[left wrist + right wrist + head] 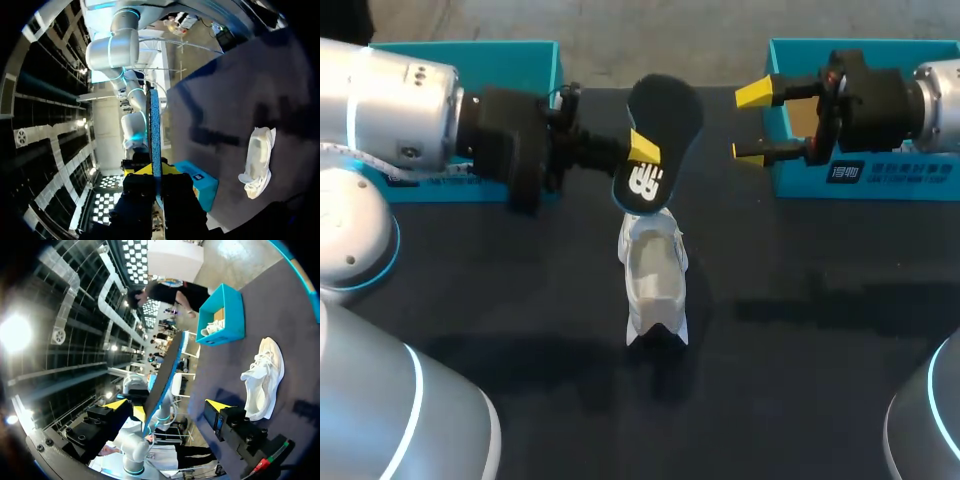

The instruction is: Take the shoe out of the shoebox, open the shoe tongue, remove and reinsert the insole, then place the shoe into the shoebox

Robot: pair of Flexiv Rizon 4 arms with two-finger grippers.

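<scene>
Head view: the left fingers (pixel 643 147) clamp a black insole (pixel 662 118) and hold it up roughly flat above the white shoe (pixel 655 285). The shoe lies on the dark counter (pixel 800 330), out of both boxes, between the teal left shoebox (pixel 470 47) and right shoebox (pixel 790 185). The right fingers (pixel 756 93) are spread wide, near the insole but clear of it.

Left wrist view: the insole (pixel 155 130) rises edge-on from the closed fingers (pixel 142 170). The shoe (pixel 257 162) rests on the counter off to one side, clear of the right shoebox (pixel 202 182).

Right wrist view: the insole (pixel 167 372) is ahead of the parted fingers (pixel 116 405). Beyond it the shoe (pixel 262 375) lies on the counter, well short of the left shoebox (pixel 227 315).
</scene>
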